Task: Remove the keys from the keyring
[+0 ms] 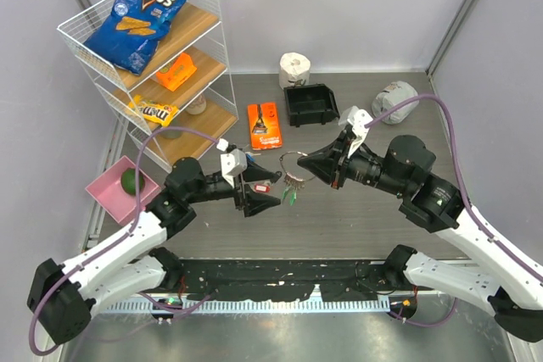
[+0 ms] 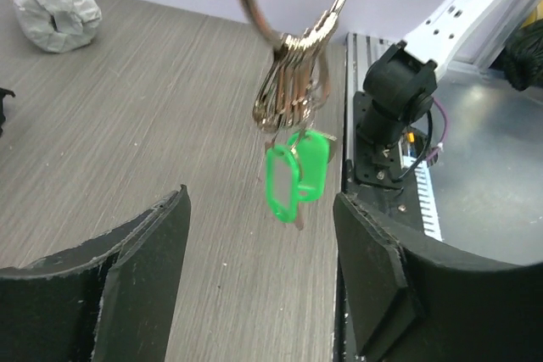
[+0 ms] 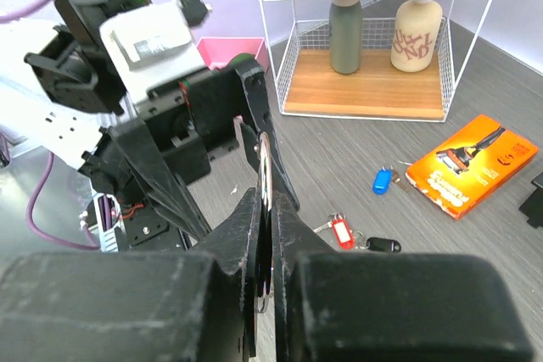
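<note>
My right gripper [image 1: 310, 164] [image 3: 265, 209] is shut on the keyring [image 1: 293, 161] [image 3: 264, 154], a thin silver wire ring held above the table and seen edge-on between its fingers. Several silver keys [image 2: 288, 82] hang from the keyring [image 2: 252, 8], with two green tags [image 2: 297, 171] [image 1: 290, 197] at the bottom. My left gripper [image 1: 265, 190] [image 2: 263, 243] is open just left of the hanging bunch, touching nothing. Three loose keys lie on the table: one blue-tagged [image 3: 383, 181], one red-tagged [image 3: 342, 232] and one black-headed [image 3: 384, 244].
An orange razor packet [image 1: 265, 125] lies behind the keys. A white wire shelf [image 1: 81, 44] with snacks and bottles stands at the back left, with a pink bin [image 1: 106, 186] in front of it. A black bin [image 1: 310, 104], a paper roll [image 1: 294, 68] and a crumpled grey ball [image 1: 394, 100] sit at the back.
</note>
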Available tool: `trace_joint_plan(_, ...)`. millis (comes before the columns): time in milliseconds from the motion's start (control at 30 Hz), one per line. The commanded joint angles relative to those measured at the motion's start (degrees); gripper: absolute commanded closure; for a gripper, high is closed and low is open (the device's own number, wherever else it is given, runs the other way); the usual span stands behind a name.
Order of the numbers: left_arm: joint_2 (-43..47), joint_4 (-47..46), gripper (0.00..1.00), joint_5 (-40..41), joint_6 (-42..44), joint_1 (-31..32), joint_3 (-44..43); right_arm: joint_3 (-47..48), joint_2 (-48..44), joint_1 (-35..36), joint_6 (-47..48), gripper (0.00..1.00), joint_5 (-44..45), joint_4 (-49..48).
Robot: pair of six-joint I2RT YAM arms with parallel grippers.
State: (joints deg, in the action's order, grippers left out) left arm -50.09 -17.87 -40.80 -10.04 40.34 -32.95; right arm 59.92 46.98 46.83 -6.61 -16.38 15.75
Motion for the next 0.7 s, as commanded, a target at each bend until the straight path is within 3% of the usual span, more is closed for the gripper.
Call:
trace_joint_plan(0, -3.87, -11.56, 0.30, 0.63, 0.99, 0.88, 0.87, 3.62, 1.09, 0.11, -1.91, 0.95, 1.26, -3.97)
trace_joint_plan(200, -11.17, -15.88, 0.39, -2.00, 0.11, 1.76, -2.29, 4.85, 2.67, 0.11, -2.44, 0.95, 0.91, -4.58)
trace_joint_plan(433, -14.60, -17.02, 0.58, -2.18, 0.02, 2.11, -4.40, 4.68, 3.38, 0.11, -1.83, 0.95, 0.91, -4.67)
trace_joint_plan(600, -14.52, -14.49, 0.97, -2.27, 1.60, 2.11, -4.93, 4.33, 3.56, 0.11, -1.65, 0.95, 1.18, -4.59)
trace_joint_plan(667, -13.99, -12.20, 1.00, -1.57, 2.74, 2.11, -5.11, 4.07, 3.12, 0.11, -1.30, 0.95, 1.97, -4.50)
